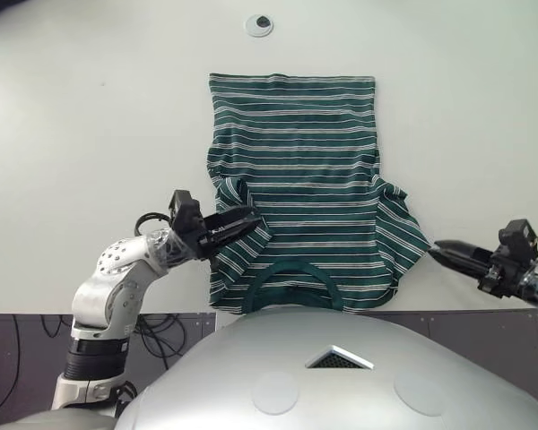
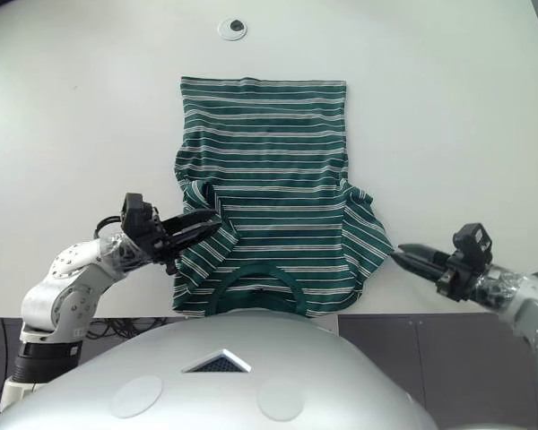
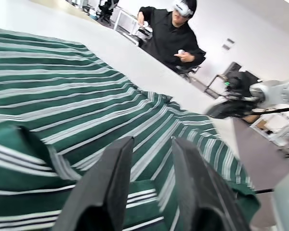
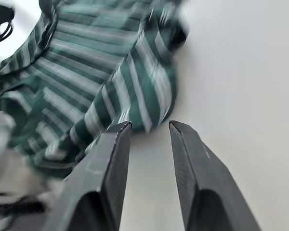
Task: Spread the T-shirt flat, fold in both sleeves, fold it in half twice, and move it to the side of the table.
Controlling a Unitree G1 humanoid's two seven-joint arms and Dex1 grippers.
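Jaws stood narrowly parted on both sides, nothing held! Left gripper [image 1: 251,220] hovered over the near left shoulder of the dark green, white-striped fabric T-shirt [image 1: 296,152], where the sleeve lay folded in over the body. Right gripper [image 1: 439,250] sat low just beside the rumpled right sleeve's tip, apart from it. Collar lay at the near edge of the white worktop [image 1: 90,134], hem far. Wide white surface stretched off either side. Small round grey disc [image 1: 259,25] sat beyond the hem.
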